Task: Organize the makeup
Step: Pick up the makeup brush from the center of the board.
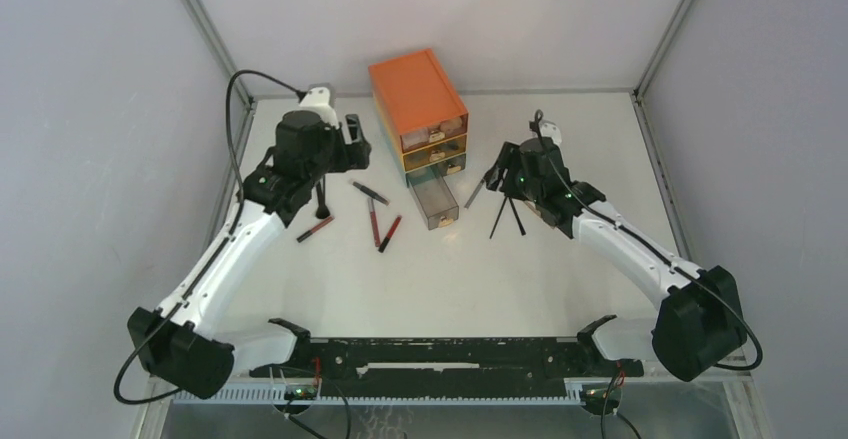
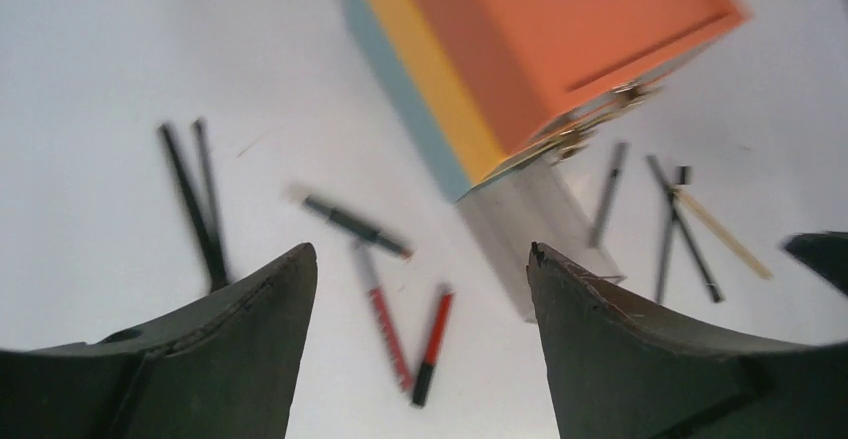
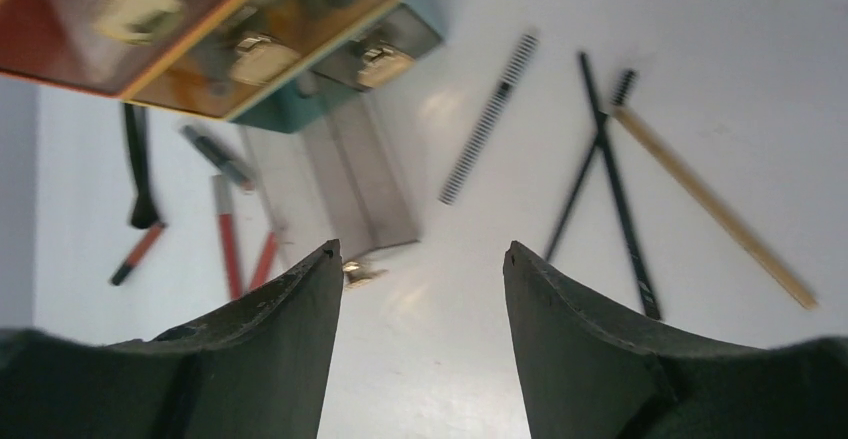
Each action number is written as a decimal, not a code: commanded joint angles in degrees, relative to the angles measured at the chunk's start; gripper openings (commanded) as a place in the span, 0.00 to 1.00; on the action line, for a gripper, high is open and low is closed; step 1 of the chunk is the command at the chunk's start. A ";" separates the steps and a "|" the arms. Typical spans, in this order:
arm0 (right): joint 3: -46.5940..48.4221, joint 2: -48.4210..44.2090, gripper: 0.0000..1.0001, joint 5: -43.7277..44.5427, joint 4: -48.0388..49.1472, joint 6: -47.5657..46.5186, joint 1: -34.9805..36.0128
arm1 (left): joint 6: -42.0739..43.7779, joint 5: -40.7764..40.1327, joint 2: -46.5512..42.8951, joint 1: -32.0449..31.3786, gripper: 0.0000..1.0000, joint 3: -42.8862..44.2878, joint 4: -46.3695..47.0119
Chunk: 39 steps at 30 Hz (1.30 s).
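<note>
The makeup lies loose on the white table on either side of a clear drawer (image 1: 435,202). To its left lie red-and-black pencils (image 1: 372,221) (image 2: 385,324), a dark pencil (image 1: 370,192) and a black brush (image 1: 321,199). To its right are crossed thin black brushes (image 1: 507,216) (image 3: 605,174), a striped stick (image 3: 490,117) and a wooden-handled one (image 3: 710,204). My left gripper (image 1: 352,149) (image 2: 420,259) hovers open above the pencils, holding nothing. My right gripper (image 1: 497,174) (image 3: 421,251) is open and empty over bare table between the drawer and the brushes.
The orange mini chest (image 1: 418,109) (image 3: 200,29) stands at the back centre, its gold-knobbed drawers facing the arms. The clear drawer is the chest's bottom left one, pulled open. Grey walls close in the table on the left, right and back.
</note>
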 commanded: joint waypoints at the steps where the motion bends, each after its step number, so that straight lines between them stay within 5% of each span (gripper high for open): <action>1: -3.57 -2.82 0.68 -0.55 1.52 -2.05 -2.53 | -4.11 -5.16 -1.60 6.44 0.80 -7.00 -8.11; 7: -4.33 -0.10 0.68 -5.19 4.10 -2.88 -3.90 | -9.79 -6.58 6.59 15.26 0.69 -7.13 -10.38; 14: -4.33 1.27 0.68 -10.36 5.49 -3.13 -4.15 | -6.70 -10.84 25.59 19.68 0.62 4.32 -11.41; 22: -4.68 -0.61 0.68 -11.45 2.84 -5.40 -4.68 | -4.34 -6.49 37.26 22.27 0.57 11.55 -9.28; 39: -6.73 -2.44 0.68 -13.22 2.81 -4.56 -6.61 | -1.81 -3.00 47.11 24.98 0.49 19.40 -13.69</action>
